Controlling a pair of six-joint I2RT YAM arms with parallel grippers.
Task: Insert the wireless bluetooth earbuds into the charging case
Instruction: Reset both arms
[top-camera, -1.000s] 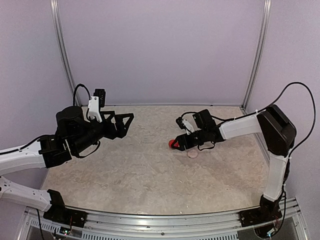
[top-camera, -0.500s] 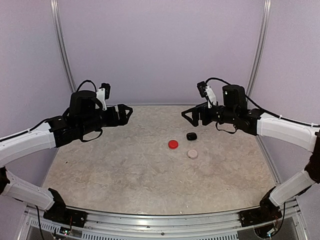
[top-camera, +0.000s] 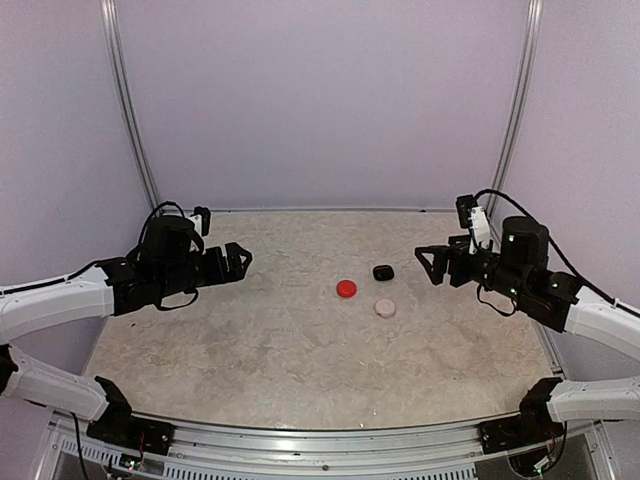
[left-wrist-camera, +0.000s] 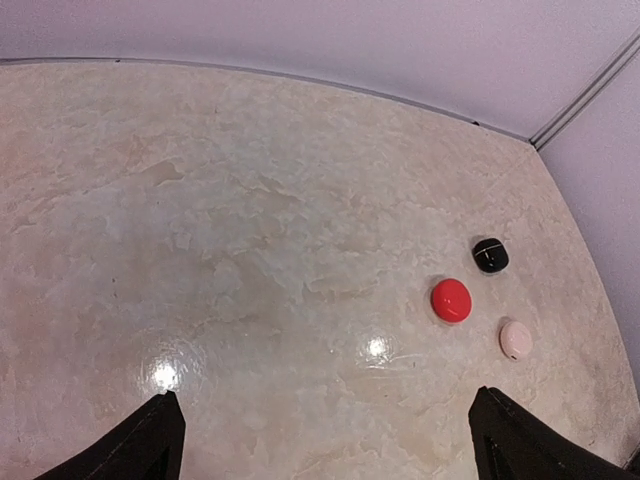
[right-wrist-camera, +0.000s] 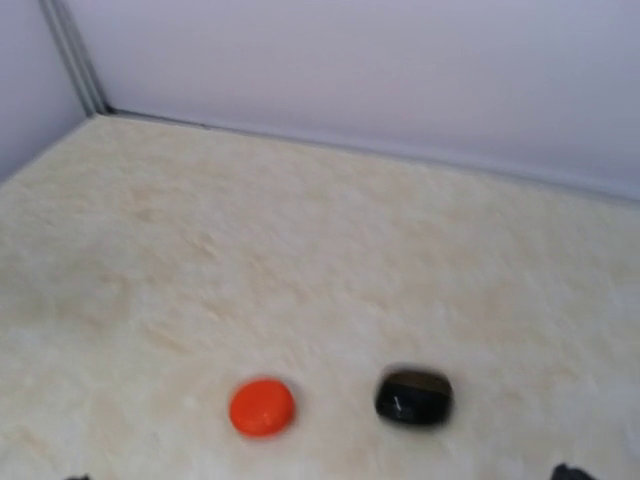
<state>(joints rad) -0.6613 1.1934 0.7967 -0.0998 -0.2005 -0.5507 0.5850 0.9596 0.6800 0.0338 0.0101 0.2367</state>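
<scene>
Three small closed charging cases lie together right of the table's middle: a red one (top-camera: 346, 289) (left-wrist-camera: 451, 300) (right-wrist-camera: 262, 406), a black one (top-camera: 383, 272) (left-wrist-camera: 490, 255) (right-wrist-camera: 414, 396) and a pale pink one (top-camera: 385, 308) (left-wrist-camera: 515, 340). No earbuds show in any view. My left gripper (top-camera: 240, 258) (left-wrist-camera: 325, 440) hovers open at the left, well away from the cases, nothing between its fingers. My right gripper (top-camera: 428, 262) (right-wrist-camera: 320, 475) hovers open just right of the black case, pointing at it, with only its fingertips at the bottom edge of the right wrist view.
The beige marbled tabletop (top-camera: 280, 340) is enclosed by lilac walls at the back and sides, with metal posts (top-camera: 512, 110) in the back corners. A metal rail (top-camera: 320, 440) runs along the near edge between the arm bases.
The right gripper has opened, left the red case, lifted away and swung back to the right. The left arm has drawn back slightly to the left and lower.
</scene>
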